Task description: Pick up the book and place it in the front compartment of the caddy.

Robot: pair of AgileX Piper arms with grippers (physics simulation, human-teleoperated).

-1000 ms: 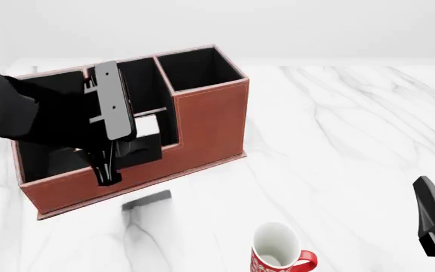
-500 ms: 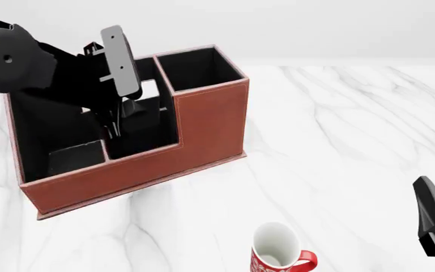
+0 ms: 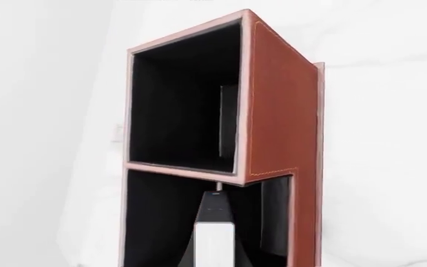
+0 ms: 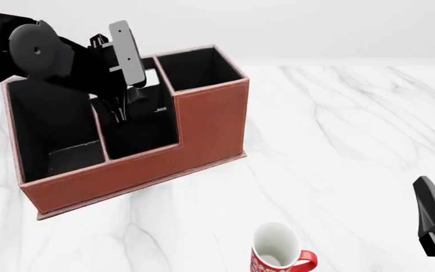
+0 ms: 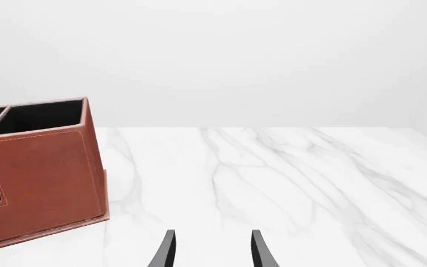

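The red-brown caddy (image 4: 210, 122) stands left of centre in the front view. My left gripper (image 4: 124, 113) hangs over it, shut on the thin black book (image 4: 151, 78), which is held on edge with its white page edge up. The book hangs above the front compartment (image 4: 145, 135), the low-walled black pocket beside the tall square pocket (image 4: 195, 68). The left wrist view looks down the book (image 3: 215, 245) into that pocket, next to the caddy's stepped wall (image 3: 280, 111). My right gripper (image 5: 212, 253) is open and holds nothing, low at the right edge (image 4: 433, 224), far from the caddy (image 5: 43, 178).
A red-and-white mug (image 4: 278, 252) stands upright near the front edge, between the caddy and my right gripper. The white marble table (image 4: 338, 141) stretches right of the caddy. The left arm's dark body covers part of the caddy's back.
The left gripper has risen with the book from in front of the caddy's low wall to above the pockets, shifting slightly back. The right arm has not moved.
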